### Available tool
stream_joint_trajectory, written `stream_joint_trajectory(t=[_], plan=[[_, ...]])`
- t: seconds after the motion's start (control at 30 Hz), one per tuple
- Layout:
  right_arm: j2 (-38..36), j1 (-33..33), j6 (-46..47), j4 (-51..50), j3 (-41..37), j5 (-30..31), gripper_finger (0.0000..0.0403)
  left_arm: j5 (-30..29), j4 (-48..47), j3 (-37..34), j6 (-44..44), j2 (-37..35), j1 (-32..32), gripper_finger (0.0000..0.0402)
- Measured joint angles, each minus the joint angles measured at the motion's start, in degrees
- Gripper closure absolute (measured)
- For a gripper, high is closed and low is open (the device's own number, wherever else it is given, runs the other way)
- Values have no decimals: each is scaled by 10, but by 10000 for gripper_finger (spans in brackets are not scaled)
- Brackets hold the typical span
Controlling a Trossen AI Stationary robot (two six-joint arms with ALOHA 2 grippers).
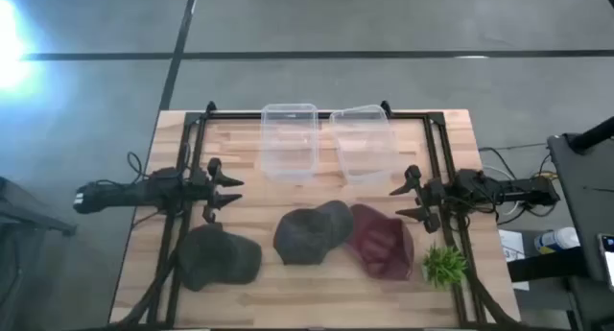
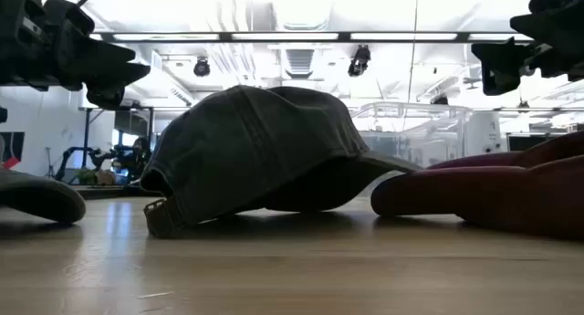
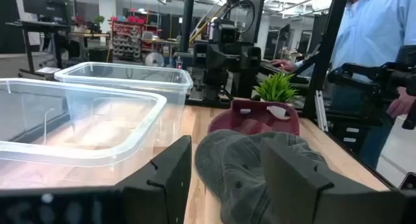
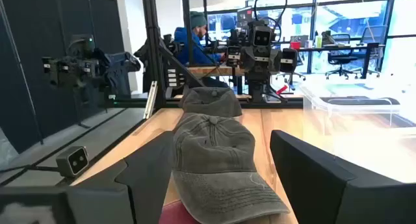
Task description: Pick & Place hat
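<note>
Along the desk's (image 1: 317,302) near edge three hats lie in a row: a dark grey hat (image 1: 219,256) toward the left corner, a grey cap (image 1: 312,235) in the middle, and a maroon hat (image 1: 382,241) just beside it on the right, its edge touching or slightly overlapping the grey cap. A small green plant (image 1: 443,265) stands near the right edge. Toward the far edge two clear bins (image 1: 290,141) sit side by side, seemingly empty, so they are probably where the hats are meant to go. The left gripper (image 1: 228,191) hovers above the wood by the left edge, just beyond the dark grey hat, fingers partly open and holding nothing; the right gripper (image 1: 407,200) mirrors it near the right edge, beside the maroon hat, likewise partly open and empty. Both point inward across the desk, a ready pose that keeps the hats and bins unobstructed. No hat has been lifted yet, so the task looks barely begun. A person in a blue shirt (image 3: 377,36) stands beyond the desk in the left wrist view.
</note>
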Motion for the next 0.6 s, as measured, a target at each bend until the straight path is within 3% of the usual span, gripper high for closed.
stream_joint_trajectory(t=[0.6], plan=[[0, 0, 0, 0, 0, 0, 147, 0, 0, 0, 0, 0, 0, 225]])
